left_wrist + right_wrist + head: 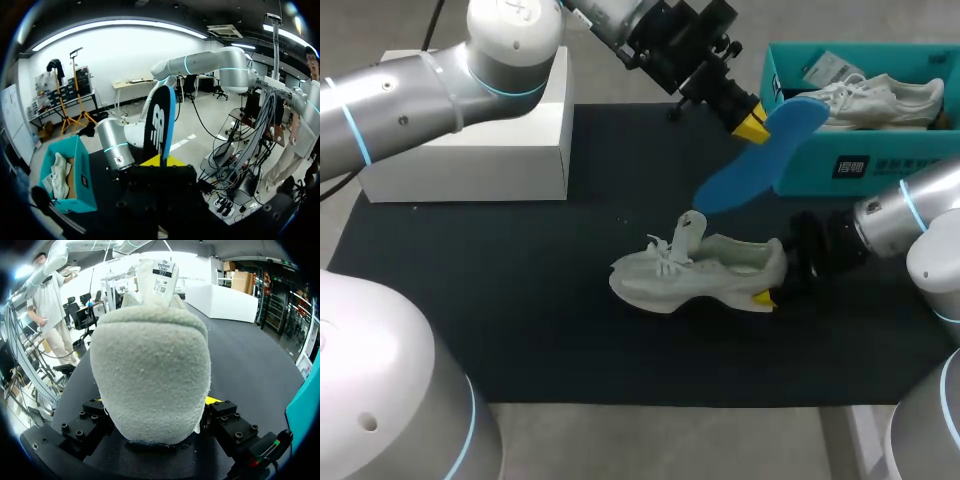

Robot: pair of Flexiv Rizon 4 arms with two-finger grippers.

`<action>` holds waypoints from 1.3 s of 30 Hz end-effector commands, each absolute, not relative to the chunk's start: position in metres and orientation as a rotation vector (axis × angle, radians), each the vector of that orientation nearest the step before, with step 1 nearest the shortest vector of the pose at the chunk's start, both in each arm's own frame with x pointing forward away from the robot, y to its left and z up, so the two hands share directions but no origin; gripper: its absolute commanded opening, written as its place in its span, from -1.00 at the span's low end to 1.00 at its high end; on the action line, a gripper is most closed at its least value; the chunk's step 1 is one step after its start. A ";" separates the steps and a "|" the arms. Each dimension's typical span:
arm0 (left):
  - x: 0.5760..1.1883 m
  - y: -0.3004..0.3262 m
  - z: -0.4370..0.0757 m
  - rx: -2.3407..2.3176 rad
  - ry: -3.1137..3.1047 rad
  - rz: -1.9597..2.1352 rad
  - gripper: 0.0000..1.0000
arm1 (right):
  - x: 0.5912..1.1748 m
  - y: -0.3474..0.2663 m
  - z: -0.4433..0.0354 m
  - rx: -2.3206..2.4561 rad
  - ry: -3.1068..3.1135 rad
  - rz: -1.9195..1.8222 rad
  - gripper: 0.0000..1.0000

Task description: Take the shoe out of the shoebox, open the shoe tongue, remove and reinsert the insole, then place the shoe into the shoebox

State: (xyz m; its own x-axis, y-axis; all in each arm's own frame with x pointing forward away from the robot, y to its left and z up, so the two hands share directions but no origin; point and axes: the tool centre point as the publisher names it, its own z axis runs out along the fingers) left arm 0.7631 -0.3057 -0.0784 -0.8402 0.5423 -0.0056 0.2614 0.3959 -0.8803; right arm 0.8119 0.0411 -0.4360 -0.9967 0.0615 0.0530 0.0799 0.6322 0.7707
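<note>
**Insole lifted clear, ready to go back in**

On the black mat (520, 300), the right gripper (772, 285) clamps the heel of the grey shoe (695, 272), which stands on its sole. Above it, the left gripper (750, 127) pinches the blue insole (760, 155) by one end. Reinsertion probably means feeding the free end toe-ward under the raised tongue (690, 232). Beyond stand the teal shoebox (880, 165), holding a second shoe (880, 100), and a white box (470, 150).

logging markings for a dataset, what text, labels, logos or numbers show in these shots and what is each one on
insole: a large white letter logo on its dark face; a brand mark, not quoted.
shoe, tongue tag: a few short lines of small print; too small to quote safely.
shoebox, dark patch on its side: white characters, too blurred to read.
paper tag inside the shoebox: print too small to read.
</note>
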 end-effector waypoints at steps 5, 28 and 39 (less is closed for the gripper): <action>0.763 -0.306 -0.079 -0.704 -2.375 1.422 -1.00 | 0.813 0.043 -0.443 -0.124 -2.821 -1.328 -1.00; 0.665 -0.252 0.011 0.079 -1.947 1.909 -1.00 | 0.813 0.043 -0.443 -0.124 -2.821 -1.328 -1.00; 0.633 -0.231 0.052 0.075 -1.803 1.898 -1.00 | 0.813 0.043 -0.443 -0.124 -2.821 -1.328 -1.00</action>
